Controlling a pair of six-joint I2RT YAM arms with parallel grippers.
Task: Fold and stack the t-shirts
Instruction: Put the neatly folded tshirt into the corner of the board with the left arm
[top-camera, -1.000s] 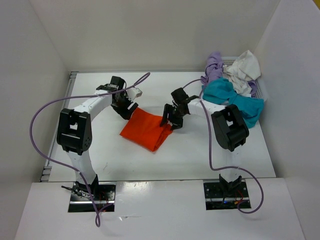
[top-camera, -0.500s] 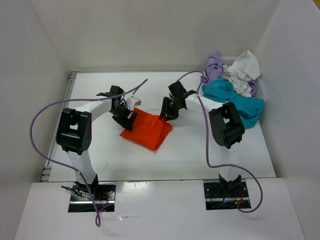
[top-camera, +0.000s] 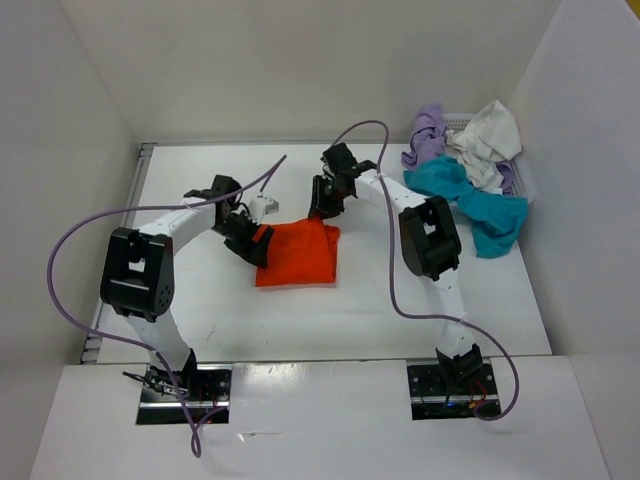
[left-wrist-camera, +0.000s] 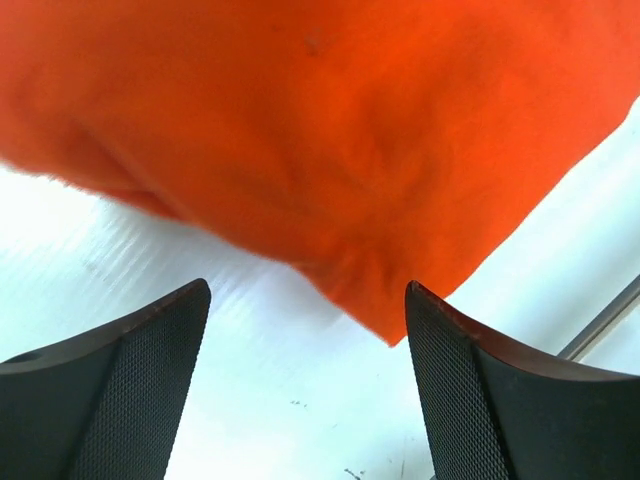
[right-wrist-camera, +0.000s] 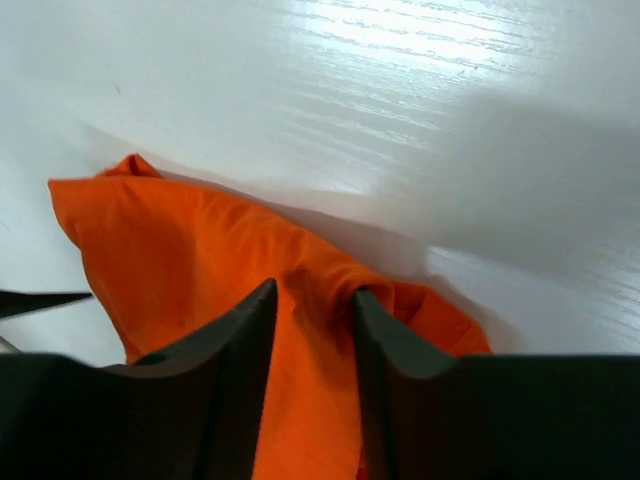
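Orange shirt (top-camera: 297, 255) lies folded well left of the basket (top-camera: 518, 180). Right gripper (right-wrist-camera: 312, 300) pinches its basket-side far corner, likely to square the fold; left gripper (top-camera: 255, 245) stands wide open, empty, at the opposite edge.

The desk (top-camera: 200, 300) before me is a glossy white surface. The orange t-shirt (top-camera: 297, 255) lies directly on it near the middle, folded into a rough square with rumpled edges. In the far right corner the white mesh basket (top-camera: 516, 180) stands on the desk, and the teal-blue t-shirt (top-camera: 470, 200) spills over its near side down toward the surface; I cannot tell whether it touches.
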